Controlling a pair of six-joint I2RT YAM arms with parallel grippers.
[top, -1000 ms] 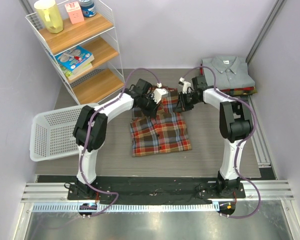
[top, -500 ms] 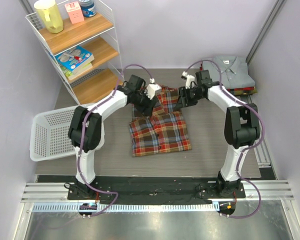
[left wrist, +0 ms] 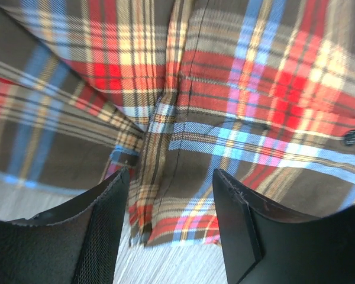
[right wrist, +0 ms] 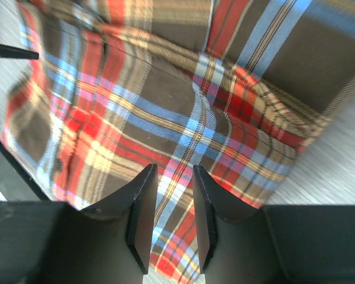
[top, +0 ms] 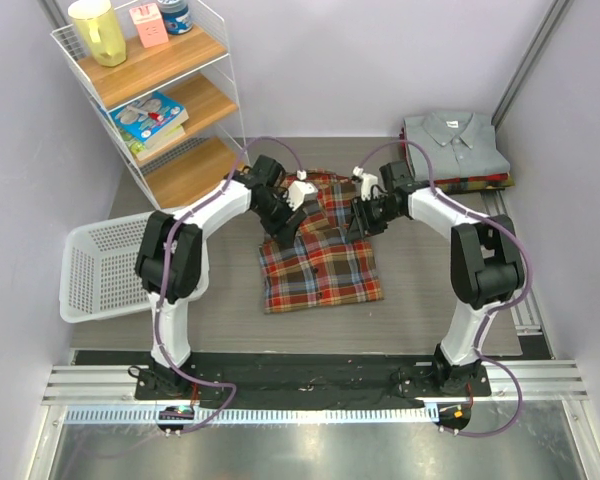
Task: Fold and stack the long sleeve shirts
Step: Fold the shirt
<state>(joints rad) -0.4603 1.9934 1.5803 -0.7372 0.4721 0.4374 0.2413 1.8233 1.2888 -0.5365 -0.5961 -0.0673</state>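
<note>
The plaid long sleeve shirt lies folded in the middle of the table, red, brown and cream. My left gripper hovers over its far left part, jaws open. In the left wrist view the shirt's edge lies on the table under the gripper, touched by neither finger. My right gripper is over the shirt's far right part. Its jaws stand a narrow gap apart, with plaid cloth showing beneath and nothing pinched. A stack of folded shirts, grey collared one on top, sits at the back right.
A white wire shelf with books, a yellow jug and boxes stands at the back left. A white laundry basket sits at the table's left edge. A metal rail runs along the right side.
Both grippers have let go of the plaid shirt's far end and opened. They went a little farther back, then came nearer again and now hover just above the cloth.
</note>
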